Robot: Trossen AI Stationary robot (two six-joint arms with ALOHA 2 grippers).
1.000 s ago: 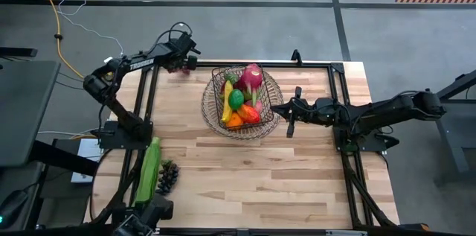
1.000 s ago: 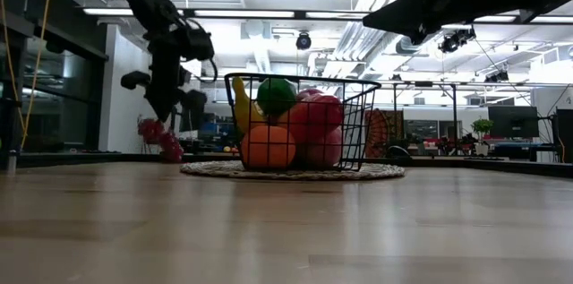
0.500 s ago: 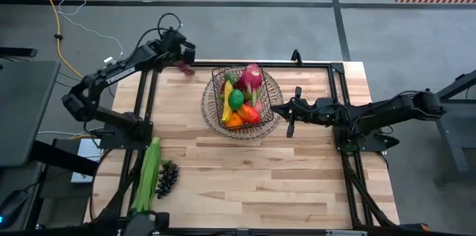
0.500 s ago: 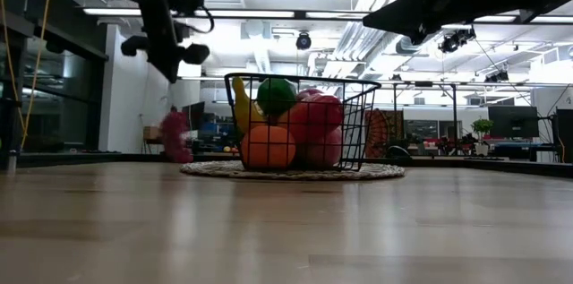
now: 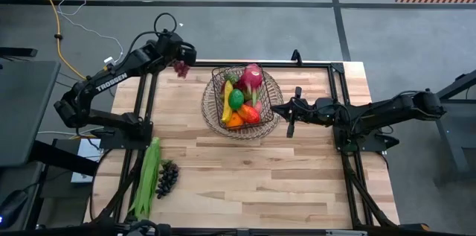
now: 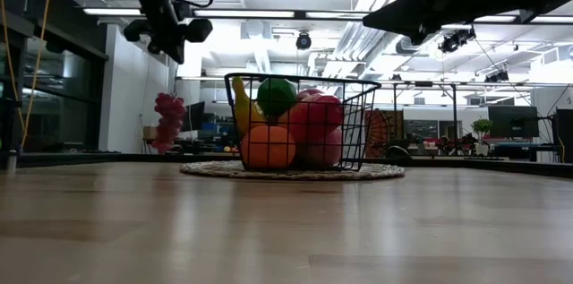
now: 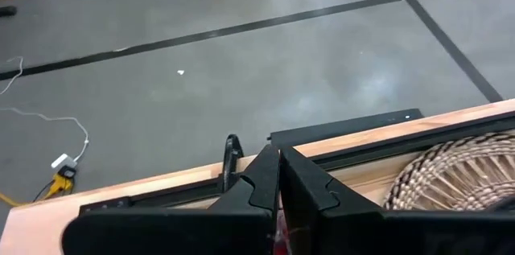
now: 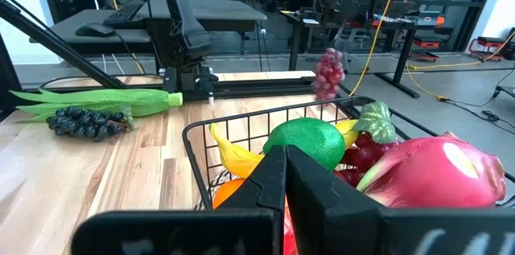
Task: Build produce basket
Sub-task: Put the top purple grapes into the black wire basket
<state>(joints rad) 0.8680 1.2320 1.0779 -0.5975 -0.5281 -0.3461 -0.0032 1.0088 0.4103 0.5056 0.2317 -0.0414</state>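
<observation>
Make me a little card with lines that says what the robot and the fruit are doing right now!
left gripper: shut on the purple grapes, lifted in the air beside the basket
right gripper: shut, holding nothing, beside the basket on the other side
basket: stands on the round woven tray
in basket: banana, green fruit, orange, dragon fruit
still on table: corn in its green husk, dark grapes, near the left corner
</observation>
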